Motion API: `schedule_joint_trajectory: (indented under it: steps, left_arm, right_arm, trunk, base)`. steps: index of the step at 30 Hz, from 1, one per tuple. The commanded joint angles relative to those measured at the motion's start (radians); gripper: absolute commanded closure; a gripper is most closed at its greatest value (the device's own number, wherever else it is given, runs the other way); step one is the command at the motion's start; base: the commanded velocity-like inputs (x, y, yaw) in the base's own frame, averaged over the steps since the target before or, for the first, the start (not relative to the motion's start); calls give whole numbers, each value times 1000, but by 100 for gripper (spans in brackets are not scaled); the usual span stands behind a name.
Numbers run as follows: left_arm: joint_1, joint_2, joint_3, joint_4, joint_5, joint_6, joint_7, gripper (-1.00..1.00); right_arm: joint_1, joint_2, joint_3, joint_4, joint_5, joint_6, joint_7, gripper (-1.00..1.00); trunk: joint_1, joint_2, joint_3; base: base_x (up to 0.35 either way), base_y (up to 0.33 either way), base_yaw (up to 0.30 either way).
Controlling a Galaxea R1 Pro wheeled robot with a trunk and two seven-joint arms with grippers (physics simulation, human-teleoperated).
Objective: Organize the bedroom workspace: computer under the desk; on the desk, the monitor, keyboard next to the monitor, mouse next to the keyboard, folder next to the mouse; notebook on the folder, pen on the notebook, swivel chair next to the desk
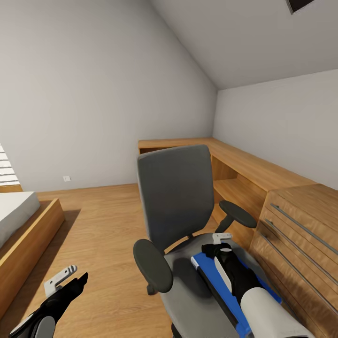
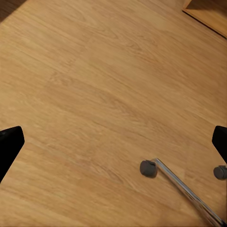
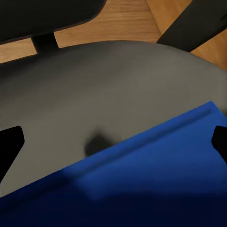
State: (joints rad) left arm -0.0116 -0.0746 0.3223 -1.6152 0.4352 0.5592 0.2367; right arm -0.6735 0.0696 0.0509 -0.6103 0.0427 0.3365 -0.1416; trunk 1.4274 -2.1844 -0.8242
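one swivel chair (image 1: pixel 180 220) | one folder (image 1: pixel 220 293) on seat | two grippers: left gripper (image 2: pixel 113 146) released, right gripper (image 3: pixel 113 144) released above folder

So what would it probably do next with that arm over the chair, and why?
Probably lower the right pincer a little onto the blue folder and close on its edge. The folder lies flat on the swivel chair seat, and the wrist view shows the open fingertips straddling its edge, just above it and not yet gripping.
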Motion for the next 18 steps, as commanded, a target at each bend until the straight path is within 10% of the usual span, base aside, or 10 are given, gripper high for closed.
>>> schedule_joint_trajectory:
  steps: [1,18]
  left_arm:
    - [-1,-1,1,-2,11,4,7,-100]
    - [-1,-1,1,0,10,2,9,-100]
  right_arm:
    - [0,-1,2,29,-1,7,-4,-100]
    - [0,-1,1,29,-1,7,-4,-100]
  trunk:
    - [0,0,-1]
    - [0,0,-1]
  base:
    - [0,0,0]
    - [-82,-42,0]
